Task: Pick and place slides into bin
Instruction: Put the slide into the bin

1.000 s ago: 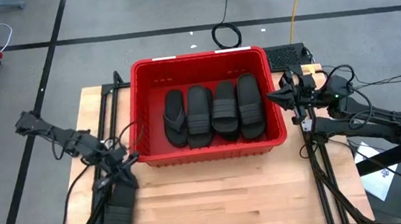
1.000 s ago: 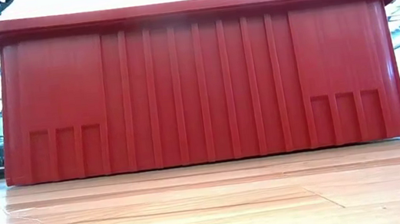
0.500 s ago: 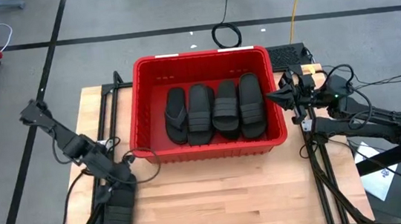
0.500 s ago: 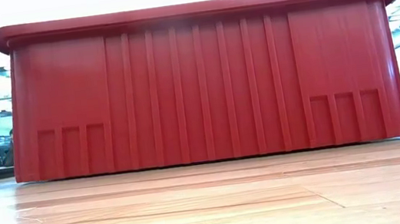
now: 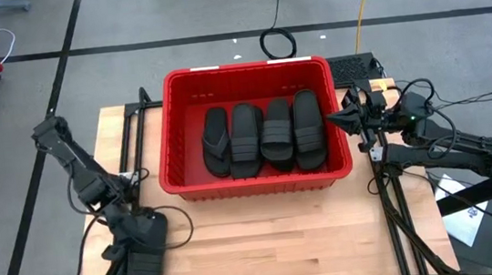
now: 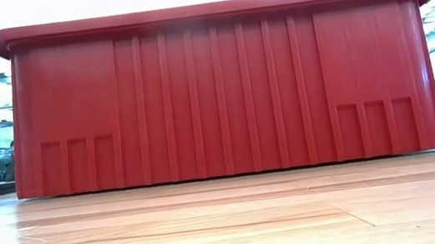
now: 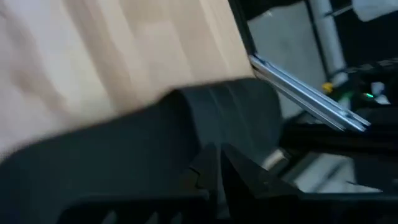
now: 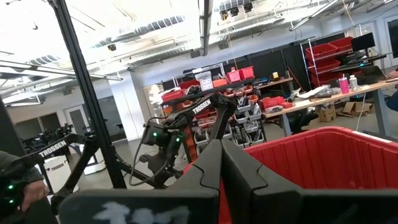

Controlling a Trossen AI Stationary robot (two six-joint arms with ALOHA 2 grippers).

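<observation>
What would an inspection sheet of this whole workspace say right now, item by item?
Surface: wooden table, bare at the front.
Job's things: red bin holding four black slides side by side; one more slide lies at the table's front left corner.
Clutter: nothing seen.
Grippers: left gripper shut, down at the loose slide; right gripper shut, waiting beside the bin's right wall.
Cables: black loops beside both arms; coiled cable on the floor behind.
Surroundings: grey floor, workshop shelving.

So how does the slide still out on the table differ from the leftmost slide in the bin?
The table slide lies on the bare wood under the left tool; the leftmost bin slide lies inside the red bin. The table slide's strap is a wide band, the bin slide's looks thong-style. Both are black.
</observation>
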